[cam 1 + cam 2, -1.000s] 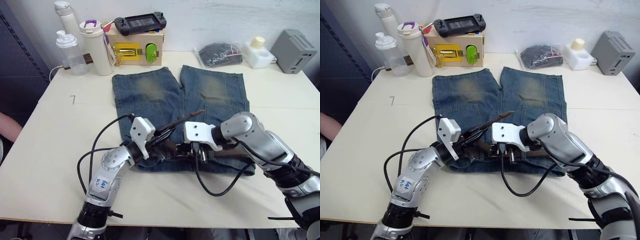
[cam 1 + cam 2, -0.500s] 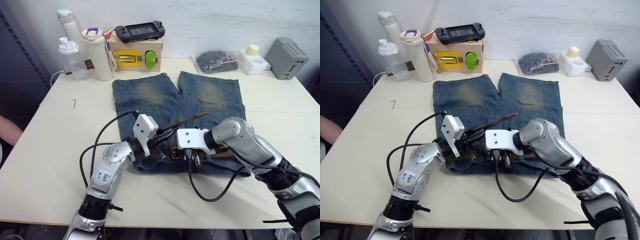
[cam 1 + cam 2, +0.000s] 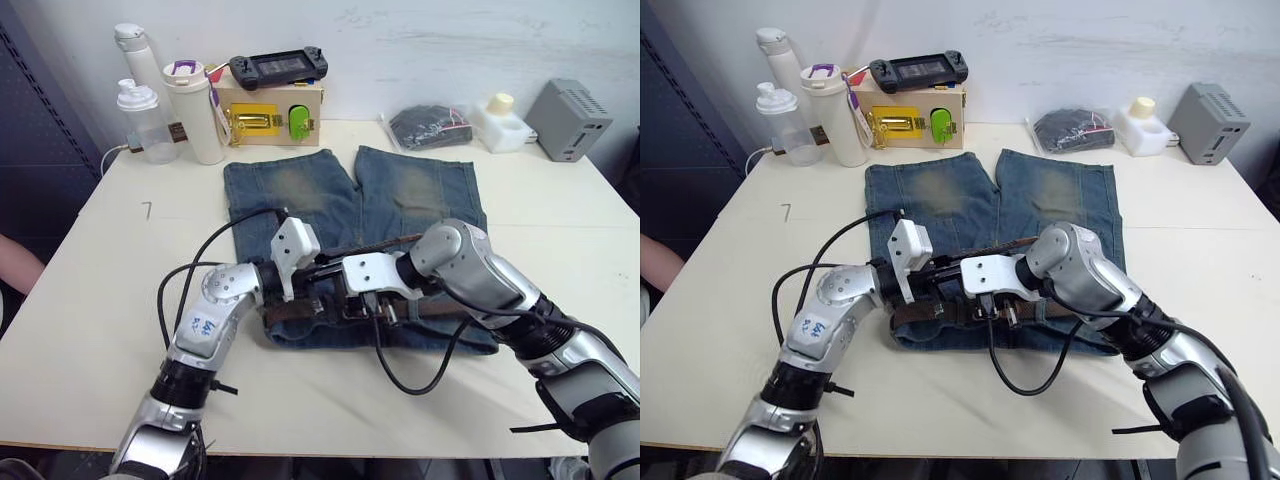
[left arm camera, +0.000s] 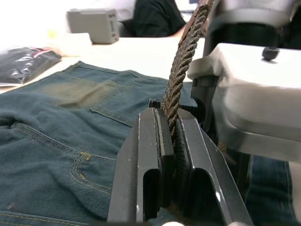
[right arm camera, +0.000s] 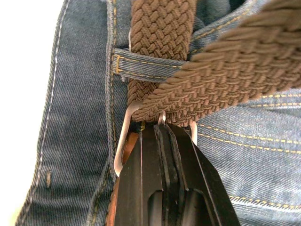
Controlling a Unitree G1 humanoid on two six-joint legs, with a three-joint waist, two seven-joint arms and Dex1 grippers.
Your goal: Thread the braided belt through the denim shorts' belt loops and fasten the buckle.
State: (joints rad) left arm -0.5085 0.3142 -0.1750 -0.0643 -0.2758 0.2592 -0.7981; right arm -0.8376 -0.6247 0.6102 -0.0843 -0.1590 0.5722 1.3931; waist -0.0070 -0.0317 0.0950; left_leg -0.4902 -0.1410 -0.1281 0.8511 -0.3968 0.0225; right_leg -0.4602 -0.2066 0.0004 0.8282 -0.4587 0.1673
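Observation:
The denim shorts (image 3: 350, 195) lie flat on the table with the waistband toward me. The braided belt (image 3: 455, 310) runs along the waistband, and its free end (image 3: 380, 245) slants up over the shorts. My left gripper (image 3: 325, 272) is shut on that strap; the left wrist view shows the strap (image 4: 181, 70) rising from between the fingers (image 4: 153, 160). My right gripper (image 3: 350, 302) meets it from the right, shut on the silver buckle (image 5: 123, 141). Just beyond the buckle the strap passes under one of the belt loops (image 5: 146, 61).
Along the table's far edge stand three bottles (image 3: 140, 110), a wooden latch box (image 3: 272, 105) with a game console (image 3: 278, 67) on top, a black bag (image 3: 430, 125), a white container (image 3: 500, 118) and a grey box (image 3: 568, 118). Black cables (image 3: 410, 375) loop near the front edge.
The whole view has shifted. The belt's free end has dropped from a steep slant to lie lower over the shorts, and both grippers sit closer together at the waistband.

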